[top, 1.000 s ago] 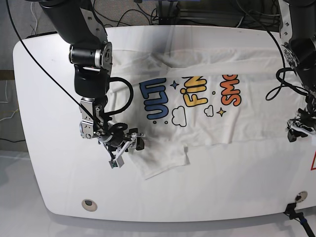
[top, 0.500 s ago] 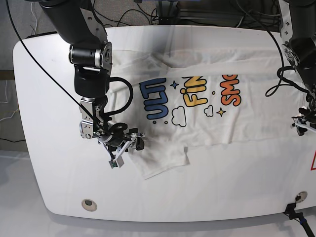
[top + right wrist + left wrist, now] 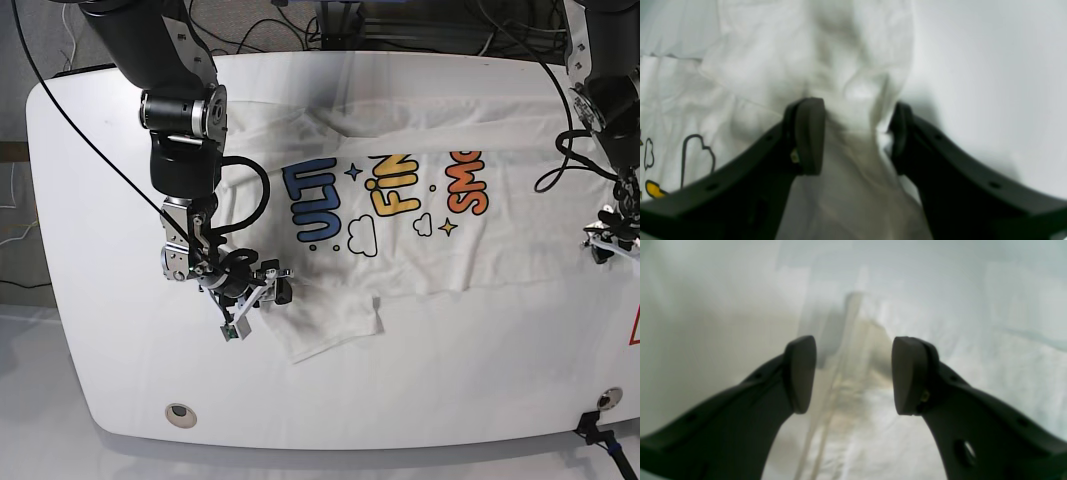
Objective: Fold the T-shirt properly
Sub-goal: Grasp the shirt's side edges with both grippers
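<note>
Lying print-up across the table [image 3: 120, 400], the T-shirt [image 3: 420, 240] is straddled at a bunched sleeve edge by the spread right gripper [image 3: 857, 140], while its far hem is approached by the spread left gripper [image 3: 853, 373].

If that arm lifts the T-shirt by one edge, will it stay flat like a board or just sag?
It will probably sag: the T-shirt already lies in soft wrinkles, and cloth bunches between the right end effector fingers. It looks light and thin, so it should lift easily. On the smooth tabletop it may slide and drag along rather than stay put.
</note>
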{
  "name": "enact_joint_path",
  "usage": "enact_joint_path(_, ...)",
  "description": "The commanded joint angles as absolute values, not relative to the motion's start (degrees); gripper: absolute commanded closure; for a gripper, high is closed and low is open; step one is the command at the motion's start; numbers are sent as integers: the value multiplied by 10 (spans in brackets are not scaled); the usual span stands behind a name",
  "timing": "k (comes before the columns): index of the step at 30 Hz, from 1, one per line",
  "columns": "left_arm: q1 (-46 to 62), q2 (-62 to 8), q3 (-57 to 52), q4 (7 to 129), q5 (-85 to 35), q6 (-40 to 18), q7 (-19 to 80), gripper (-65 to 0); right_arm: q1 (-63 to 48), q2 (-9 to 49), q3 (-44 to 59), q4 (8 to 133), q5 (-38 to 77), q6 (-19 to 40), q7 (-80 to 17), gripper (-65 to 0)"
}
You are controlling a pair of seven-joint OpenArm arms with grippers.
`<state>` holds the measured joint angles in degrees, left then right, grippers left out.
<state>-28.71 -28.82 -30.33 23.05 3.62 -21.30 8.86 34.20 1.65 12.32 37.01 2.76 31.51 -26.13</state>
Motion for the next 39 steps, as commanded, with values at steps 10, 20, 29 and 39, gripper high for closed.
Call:
enact_joint_path(10, -302, -270, -305, 244, 29, -306, 73, -345, 353, 20, 123, 375, 22, 316, -272, -293)
enact_joint_path(20, -304, -270, -305, 244, 28, -303, 72, -341, 353, 21, 123, 375, 22, 316, -272, -293)
enact_joint_path(29, -294, -269, -306, 286, 28, -302, 59, -42, 353, 21, 123, 376, 22, 316, -272, -293)
enact_joint_path(39, -291, -269, -334, 291, 28, -302, 59, 0, 353, 21, 123, 376, 22, 316, -272, -292)
